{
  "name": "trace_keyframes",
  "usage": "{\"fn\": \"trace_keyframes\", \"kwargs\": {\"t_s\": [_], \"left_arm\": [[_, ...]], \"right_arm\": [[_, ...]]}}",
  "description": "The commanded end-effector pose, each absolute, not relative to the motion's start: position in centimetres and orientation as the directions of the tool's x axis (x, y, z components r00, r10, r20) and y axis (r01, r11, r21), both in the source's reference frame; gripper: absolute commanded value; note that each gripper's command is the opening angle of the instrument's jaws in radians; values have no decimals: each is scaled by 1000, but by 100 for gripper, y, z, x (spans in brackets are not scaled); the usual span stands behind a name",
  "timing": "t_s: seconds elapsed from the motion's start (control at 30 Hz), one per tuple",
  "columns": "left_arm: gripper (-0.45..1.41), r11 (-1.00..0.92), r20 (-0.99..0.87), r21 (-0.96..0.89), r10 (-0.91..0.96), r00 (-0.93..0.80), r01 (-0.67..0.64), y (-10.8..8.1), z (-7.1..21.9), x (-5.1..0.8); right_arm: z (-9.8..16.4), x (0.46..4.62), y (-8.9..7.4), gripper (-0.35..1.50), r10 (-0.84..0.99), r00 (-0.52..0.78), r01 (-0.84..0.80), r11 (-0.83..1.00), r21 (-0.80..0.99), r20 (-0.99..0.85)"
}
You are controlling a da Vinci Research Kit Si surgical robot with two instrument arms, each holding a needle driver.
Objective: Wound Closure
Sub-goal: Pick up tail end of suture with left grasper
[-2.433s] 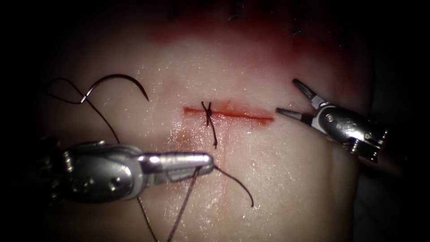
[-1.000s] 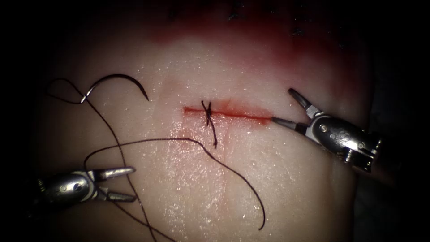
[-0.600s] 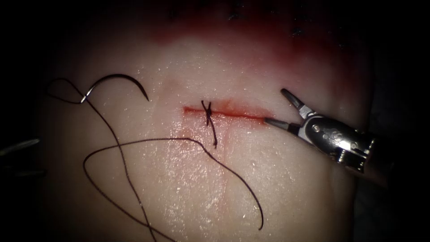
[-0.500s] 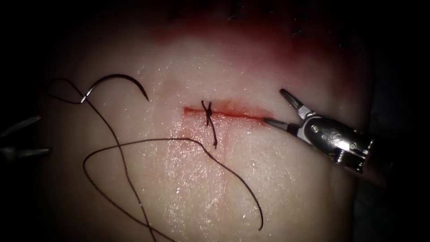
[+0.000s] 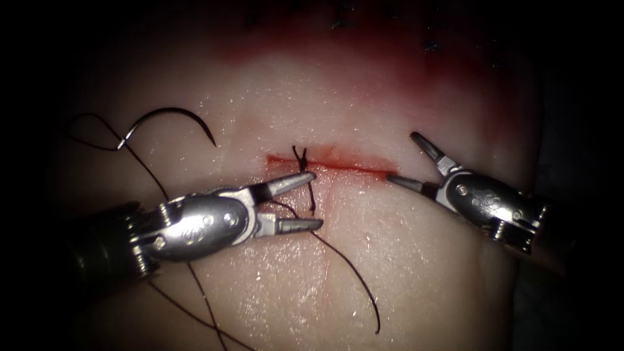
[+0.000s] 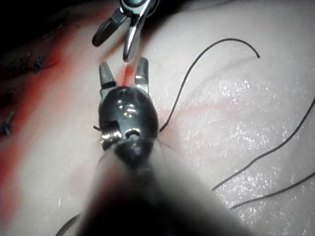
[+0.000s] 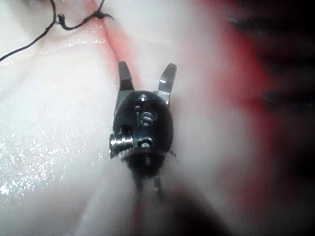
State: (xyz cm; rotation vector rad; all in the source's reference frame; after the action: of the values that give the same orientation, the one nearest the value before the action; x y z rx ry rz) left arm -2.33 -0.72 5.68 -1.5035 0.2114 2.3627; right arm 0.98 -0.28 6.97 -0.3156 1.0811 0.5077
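While unheld, needle (image 5: 170,118) left of left claw (image 5: 313,199)

No words or brands can be read. The one legible mark is a single character, an "S" or perhaps a "5", on the dark round housing of the right arm's tool (image 7: 145,81) just behind its jaws in the right wrist view. The tiny marks on that same housing in the endoscope view are too small to make out
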Motion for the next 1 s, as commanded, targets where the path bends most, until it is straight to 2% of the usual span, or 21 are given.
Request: {"fn": "trace_keyframes", "kwargs": {"t_s": [0.03,0.37,0.6,0.97,1.0], "left_arm": [[47,-937,-899,-54,197,-391,-346,-70,580,-239],[40,-956,-880,-16,152,-449,-291,-83,653,-234],[21,-955,-872,-8,152,-466,-298,-80,661,-233],[18,-954,-870,-3,150,-469,-300,-85,657,-238],[9,-955,-872,-5,150,-466,-298,-85,656,-239]], "right_arm": [[703,104,-26,125,238,372,-537,843,1,-897],[702,105,-26,125,239,372,-538,843,1,-897],[702,105,-26,125,239,372,-538,843,1,-897],[704,106,-23,125,240,373,-540,842,1,-896],[704,106,-23,125,240,373,-540,842,0,-896]]}}
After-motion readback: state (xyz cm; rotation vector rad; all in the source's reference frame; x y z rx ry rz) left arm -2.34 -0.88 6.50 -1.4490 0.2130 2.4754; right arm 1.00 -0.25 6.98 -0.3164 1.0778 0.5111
